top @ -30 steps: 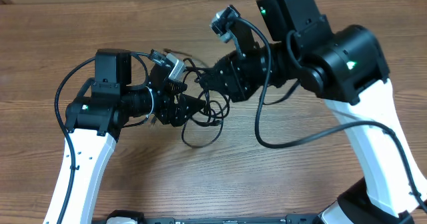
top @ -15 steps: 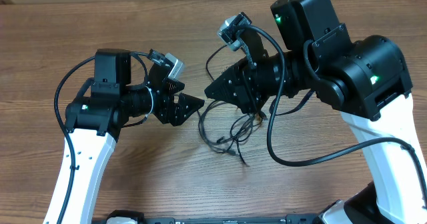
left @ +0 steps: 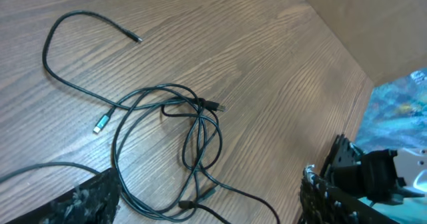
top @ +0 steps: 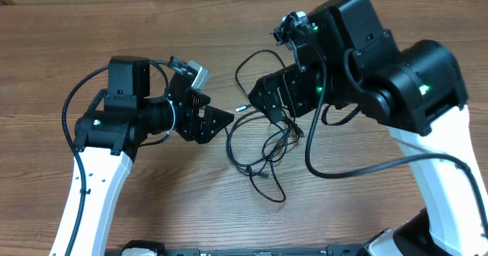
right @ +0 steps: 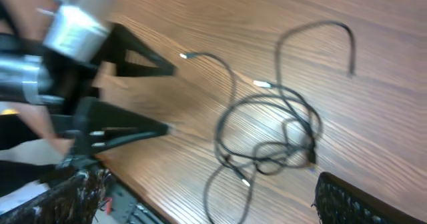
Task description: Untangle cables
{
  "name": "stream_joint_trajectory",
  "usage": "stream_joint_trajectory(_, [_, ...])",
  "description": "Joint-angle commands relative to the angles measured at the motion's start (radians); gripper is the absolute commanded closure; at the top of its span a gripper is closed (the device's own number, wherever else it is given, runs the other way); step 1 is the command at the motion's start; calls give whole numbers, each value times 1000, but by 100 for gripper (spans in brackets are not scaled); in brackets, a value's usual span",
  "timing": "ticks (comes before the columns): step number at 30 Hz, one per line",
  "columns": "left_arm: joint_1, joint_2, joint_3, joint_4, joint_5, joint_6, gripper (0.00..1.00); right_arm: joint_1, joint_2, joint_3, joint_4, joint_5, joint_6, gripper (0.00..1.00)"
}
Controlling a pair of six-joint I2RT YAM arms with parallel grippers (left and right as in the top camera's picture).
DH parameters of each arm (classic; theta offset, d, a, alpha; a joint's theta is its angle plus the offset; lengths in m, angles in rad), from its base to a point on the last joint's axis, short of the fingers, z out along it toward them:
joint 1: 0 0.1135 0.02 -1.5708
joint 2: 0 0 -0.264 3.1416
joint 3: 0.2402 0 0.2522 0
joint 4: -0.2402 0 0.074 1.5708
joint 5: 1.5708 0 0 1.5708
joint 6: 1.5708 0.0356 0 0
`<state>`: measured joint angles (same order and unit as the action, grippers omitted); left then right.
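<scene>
Left claw (right: 171, 99): fingers spread wide, nothing in them, pointing at the tangle from its left.
Right claw (right: 207, 191): fingers far apart too. That wrist view is blurred, but the claw looks empty.
Cables (top: 259, 145): a loose knot of thin black loops, flat on the table (top: 152, 27) between the two arms.
Stray end: one strand arcs away from the knot.
Plug tip (left: 100, 125): silvery, lying just beside the loops.

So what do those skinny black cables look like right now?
The cables are thin black cords with small silvery plug tips, looped over one another in a loose tangle. They lie flat on the wooden table, with one long end curling away by itself. Only the table seems to touch them.
</scene>
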<state>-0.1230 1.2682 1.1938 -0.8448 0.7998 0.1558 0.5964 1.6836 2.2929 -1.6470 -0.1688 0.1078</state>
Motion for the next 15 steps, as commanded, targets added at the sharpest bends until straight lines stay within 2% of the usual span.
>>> stream_joint_trajectory(1, [-2,6,15,-8,5,-33,15,2,40,-89,14,71,24,0])
stream_joint_trajectory(3, [-2,6,15,-19,4,-33,15,1,45,-166,57,74,34,0])
stream_joint_trajectory(7, [-2,6,15,-46,-13,-34,16,-17,45,-336,196,159,160,0])
stream_joint_trajectory(15, [-1,6,15,-72,-180,-97,16,-159,45,-619,423,190,404,0])
